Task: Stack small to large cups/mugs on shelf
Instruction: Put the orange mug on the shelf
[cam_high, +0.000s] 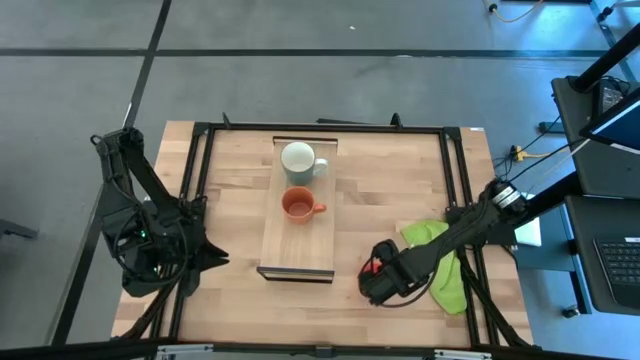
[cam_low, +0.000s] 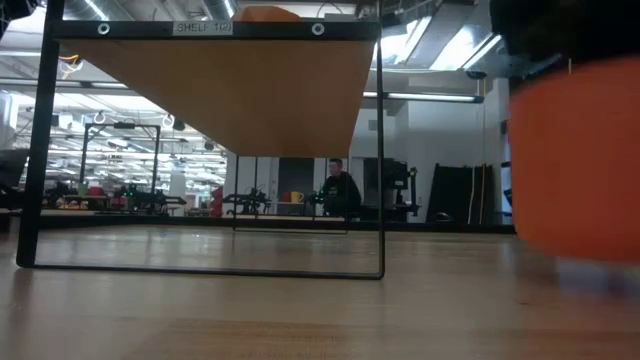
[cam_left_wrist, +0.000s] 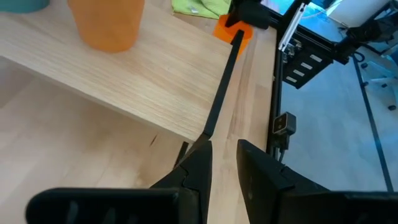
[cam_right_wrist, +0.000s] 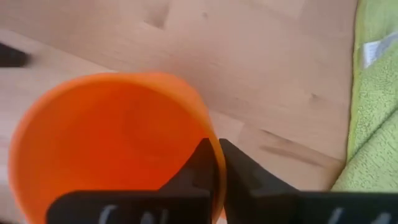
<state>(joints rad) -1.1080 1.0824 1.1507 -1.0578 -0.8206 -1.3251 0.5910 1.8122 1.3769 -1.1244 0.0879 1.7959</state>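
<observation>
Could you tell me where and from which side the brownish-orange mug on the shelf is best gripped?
Probably by the rim, from straight above: the brownish-orange mug stands upright and open-topped on the shelf, its handle pointing towards the right arm's side, apart from the grey-green mug.

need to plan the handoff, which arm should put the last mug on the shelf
The right: its gripper is shut on the rim of the orange-red mug, near the shelf. The left gripper waits empty.
</observation>
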